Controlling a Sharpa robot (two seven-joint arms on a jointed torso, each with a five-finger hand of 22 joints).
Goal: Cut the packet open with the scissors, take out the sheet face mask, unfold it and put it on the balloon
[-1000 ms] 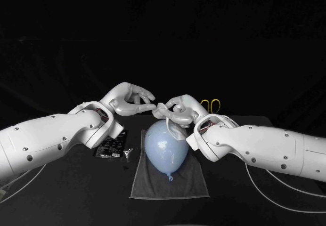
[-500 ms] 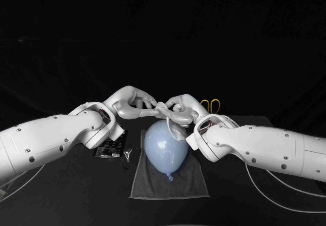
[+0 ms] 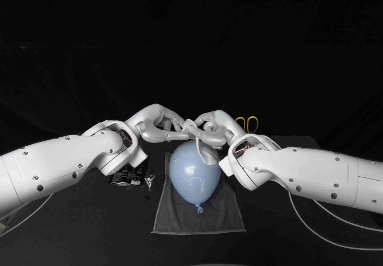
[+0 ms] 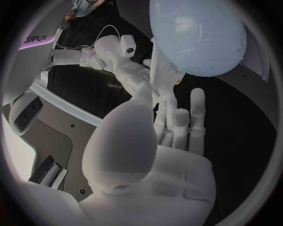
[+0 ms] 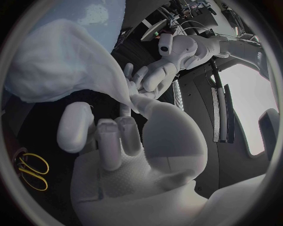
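A pale blue balloon [image 3: 195,174] lies on a grey towel [image 3: 198,216]. Both hands meet just above its far end. My right hand [image 3: 212,126] pinches the white sheet mask [image 3: 207,151], which hangs crumpled over the balloon's far side. My left hand [image 3: 162,126] has reached in from the left, and its thumb and a finger are at the mask's edge [image 4: 160,87], not yet closed, beside the right hand's fingertips. From the right wrist, the mask [image 5: 65,61] drapes over the balloon [image 5: 103,12], with the left hand [image 5: 154,73] at its edge. The yellow-handled scissors [image 3: 249,123] lie behind the right hand.
The black packet [image 3: 128,175] lies on the table left of the towel, partly under my left arm, with a small cut-off scrap [image 3: 149,178] beside it. The scissors [image 5: 32,172] sit on the table off the towel's far right corner.
My left hand has moved right and slightly down until its fingertips meet the right hand's at the mask. The right hand, balloon and towel have stayed put.
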